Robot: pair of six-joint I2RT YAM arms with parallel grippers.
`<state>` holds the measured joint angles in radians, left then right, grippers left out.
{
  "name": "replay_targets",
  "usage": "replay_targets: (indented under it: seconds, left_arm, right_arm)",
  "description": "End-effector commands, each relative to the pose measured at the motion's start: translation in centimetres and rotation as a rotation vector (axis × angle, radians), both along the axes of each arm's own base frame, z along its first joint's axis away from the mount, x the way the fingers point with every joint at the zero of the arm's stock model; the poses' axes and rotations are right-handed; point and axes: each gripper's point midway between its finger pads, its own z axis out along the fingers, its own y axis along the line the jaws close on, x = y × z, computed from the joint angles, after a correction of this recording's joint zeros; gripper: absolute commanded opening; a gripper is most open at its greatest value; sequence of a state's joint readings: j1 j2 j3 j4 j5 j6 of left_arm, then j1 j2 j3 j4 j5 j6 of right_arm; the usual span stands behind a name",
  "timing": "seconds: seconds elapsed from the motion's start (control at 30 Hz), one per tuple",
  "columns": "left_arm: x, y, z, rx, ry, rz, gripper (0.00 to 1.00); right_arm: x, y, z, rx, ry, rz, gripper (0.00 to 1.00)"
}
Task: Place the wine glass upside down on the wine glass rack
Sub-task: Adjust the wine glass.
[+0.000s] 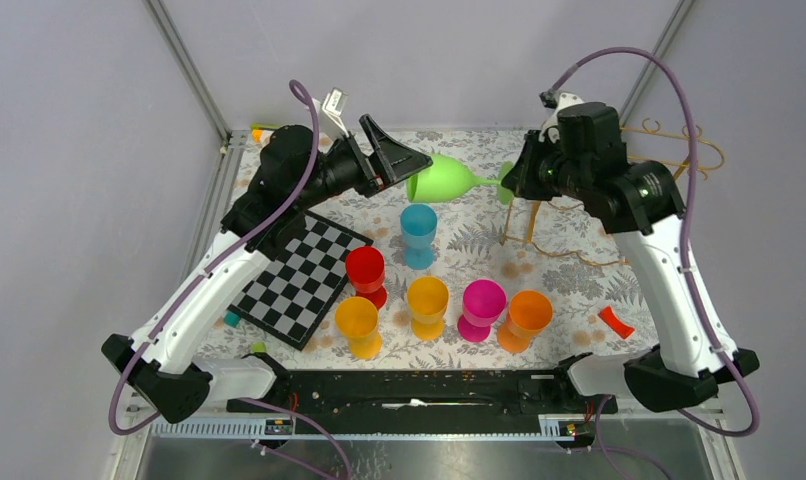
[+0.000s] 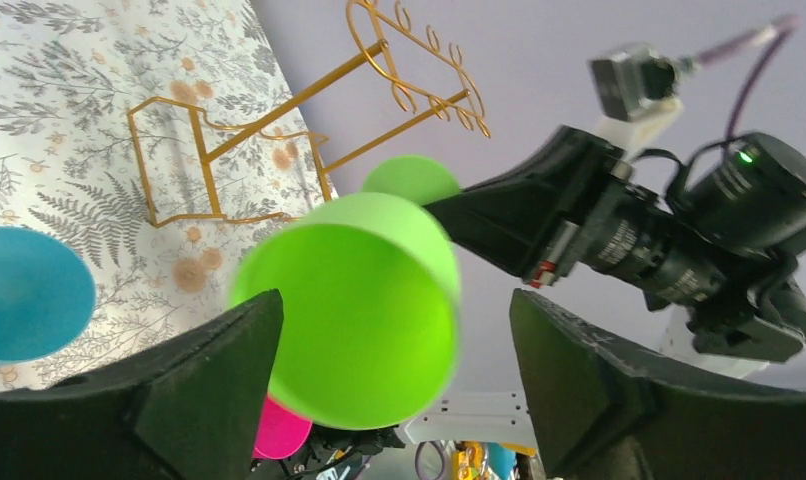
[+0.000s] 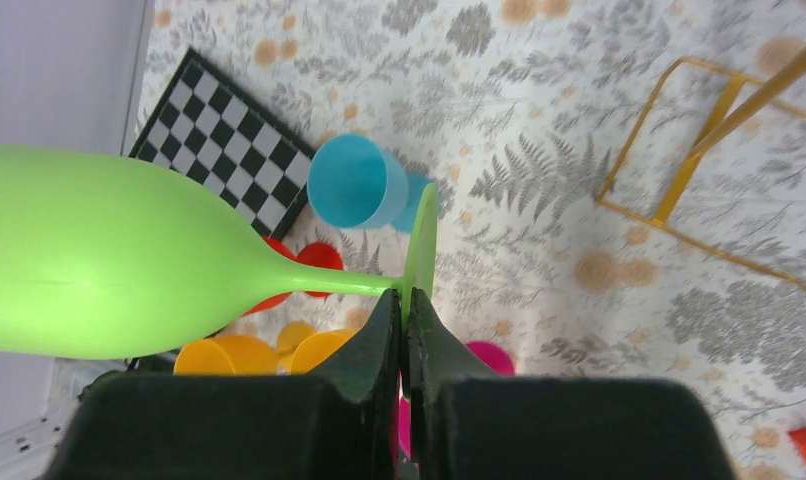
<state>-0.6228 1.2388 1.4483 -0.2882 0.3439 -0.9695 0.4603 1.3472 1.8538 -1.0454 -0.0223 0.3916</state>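
Observation:
A lime green wine glass (image 1: pixel 447 182) lies horizontal in the air over the back of the table, bowl to the left, foot to the right. My right gripper (image 1: pixel 511 180) is shut on the edge of its foot (image 3: pixel 420 240); the bowl (image 3: pixel 89 260) fills the left of the right wrist view. My left gripper (image 1: pixel 404 160) is open, its jaws on either side of the bowl's mouth (image 2: pixel 354 310) without touching it. The gold wire wine glass rack (image 1: pixel 669 150) stands at the back right, partly behind my right arm; it also shows in the left wrist view (image 2: pixel 309 120).
Several coloured plastic glasses stand mid-table: blue (image 1: pixel 417 233), red (image 1: pixel 365 273), yellow (image 1: pixel 427 304), yellow (image 1: pixel 357 324), pink (image 1: pixel 482 306), orange (image 1: pixel 525 318). A checkerboard (image 1: pixel 299 280) lies at the left. A small red piece (image 1: pixel 615 321) lies at the right.

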Motion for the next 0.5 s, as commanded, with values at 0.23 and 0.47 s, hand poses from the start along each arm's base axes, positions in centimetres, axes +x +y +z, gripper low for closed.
replay_targets:
  seconds: [0.23,0.47]
  left_arm:
    - [0.5,3.3,0.4,0.020,-0.026,-0.017,0.99]
    - [1.4,6.4,-1.4,0.173,0.005,0.071,0.99]
  right_arm:
    - [0.2,-3.5,7.8,-0.050,-0.404,-0.059,0.00]
    - [-0.2,-1.0,8.1,-0.049,-0.535,0.145,0.00]
